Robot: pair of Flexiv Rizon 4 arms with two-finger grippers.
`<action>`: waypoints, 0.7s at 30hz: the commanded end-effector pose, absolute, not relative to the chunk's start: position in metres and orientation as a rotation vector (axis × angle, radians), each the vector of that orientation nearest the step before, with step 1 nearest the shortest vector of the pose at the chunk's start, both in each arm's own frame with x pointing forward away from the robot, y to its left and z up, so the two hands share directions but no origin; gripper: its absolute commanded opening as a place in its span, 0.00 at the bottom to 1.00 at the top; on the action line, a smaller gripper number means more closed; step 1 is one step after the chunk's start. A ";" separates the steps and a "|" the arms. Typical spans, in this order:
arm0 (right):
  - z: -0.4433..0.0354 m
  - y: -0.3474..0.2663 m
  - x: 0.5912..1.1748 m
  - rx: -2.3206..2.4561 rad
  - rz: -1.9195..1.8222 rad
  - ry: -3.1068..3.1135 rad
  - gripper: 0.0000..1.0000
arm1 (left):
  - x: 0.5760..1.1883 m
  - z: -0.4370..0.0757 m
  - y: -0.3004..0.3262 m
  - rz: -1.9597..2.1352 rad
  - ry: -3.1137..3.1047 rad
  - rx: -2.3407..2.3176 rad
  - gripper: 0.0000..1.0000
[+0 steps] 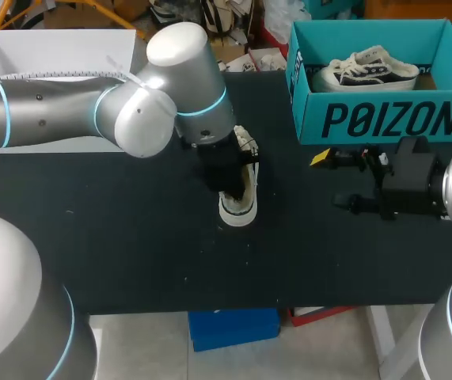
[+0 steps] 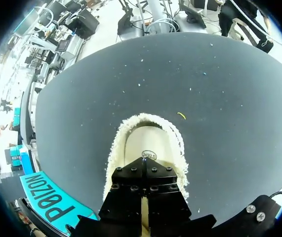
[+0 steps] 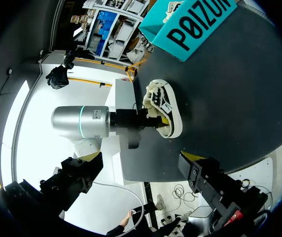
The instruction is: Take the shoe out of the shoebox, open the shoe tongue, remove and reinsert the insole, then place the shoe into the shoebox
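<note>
Black cloth covers the table [image 1: 131,237], and the shoe [image 1: 237,207] sits on it near the middle, out of the teal shoebox [image 1: 384,119] that stands at the far right. A second shoe [image 1: 368,70] lies inside that box. Our left gripper [image 2: 142,163] is pushed down into the shoe's opening, its jaws drawn together over the pale insole [image 2: 148,143]. We cannot tell whether they have pinched any of it. Our right gripper [image 3: 141,163] hangs spread wide and empty at the right, just in front of the shoebox and well apart from the shoe.

We judge the insole step to be in hand, though whether it is coming out or going back we cannot say. Next, we think the shoe may need steadying by the right gripper, or it could lift or slide with the insole.
</note>
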State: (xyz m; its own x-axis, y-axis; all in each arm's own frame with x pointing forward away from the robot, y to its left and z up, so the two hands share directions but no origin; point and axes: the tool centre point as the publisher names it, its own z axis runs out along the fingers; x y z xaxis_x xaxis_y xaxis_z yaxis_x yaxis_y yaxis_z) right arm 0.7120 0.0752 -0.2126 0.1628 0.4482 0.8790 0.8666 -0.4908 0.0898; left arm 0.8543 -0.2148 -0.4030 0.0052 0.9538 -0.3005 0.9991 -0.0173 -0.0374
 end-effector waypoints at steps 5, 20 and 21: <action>-0.212 0.075 0.712 -2.010 -1.276 -1.245 1.00 | 0.848 -0.358 -0.207 -0.385 2.007 2.034 0.00; -0.212 0.075 0.712 -2.010 -1.276 -1.245 1.00 | 0.858 -0.318 -0.178 -0.516 2.032 1.685 0.00; -0.212 0.075 0.712 -2.010 -1.276 -1.245 1.00 | 0.862 -0.318 -0.177 -0.518 2.046 1.657 0.00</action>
State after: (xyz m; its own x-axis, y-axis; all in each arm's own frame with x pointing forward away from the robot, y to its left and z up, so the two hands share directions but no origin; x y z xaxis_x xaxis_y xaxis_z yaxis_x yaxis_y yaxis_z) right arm 0.7121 0.0752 -0.2126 0.1628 0.4482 0.8790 0.8666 -0.4908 0.0898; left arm 0.8631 -0.1856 -0.3147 -0.1664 0.8381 -0.5194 0.9821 0.1881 -0.0113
